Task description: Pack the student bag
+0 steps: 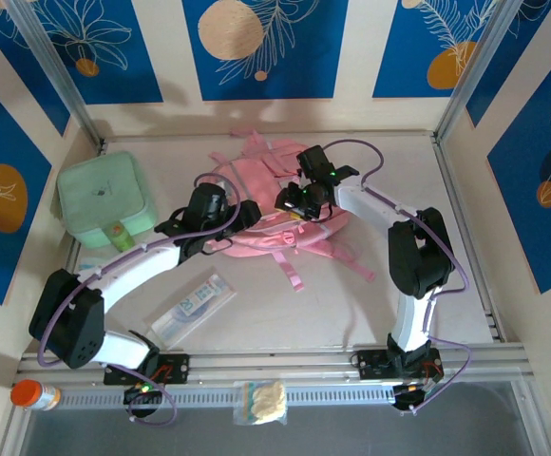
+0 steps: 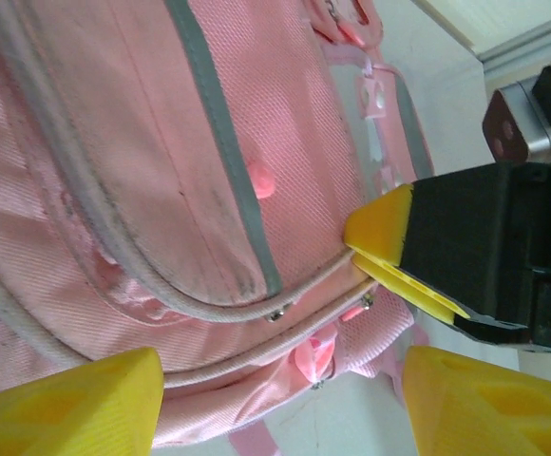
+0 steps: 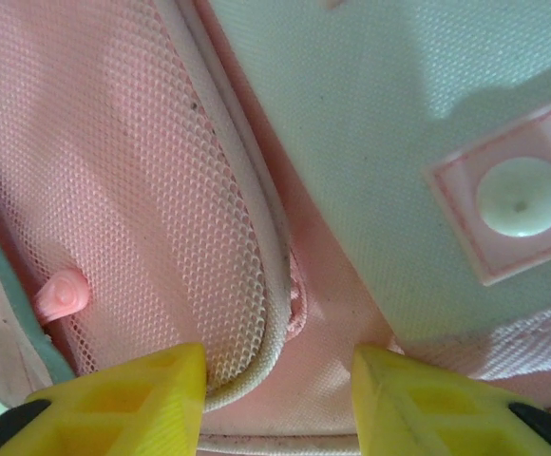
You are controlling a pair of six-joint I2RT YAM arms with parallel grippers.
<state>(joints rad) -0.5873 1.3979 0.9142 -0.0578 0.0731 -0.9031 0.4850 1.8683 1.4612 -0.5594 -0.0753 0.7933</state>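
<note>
Top external, left pincer, right pincer over student bag

1. The student bag lies very close beneath the camera, its fabric weave sharply visible.
2. A pink mesh panel covers the left side.
3. A pale piping cord borders the mesh, running down from the top and curving left near the bottom.
4. To the right is a woven, pale grey-green panel.
5. On that panel sits a pink-edged square patch with a round white stud in its middle.
6. A small, rounded pink tab sticks out at the lower left of the mesh.
7. The right end effector has its yellow fingers standing apart at the bottom edge, with pink fabric and the cord showing between them.
</note>
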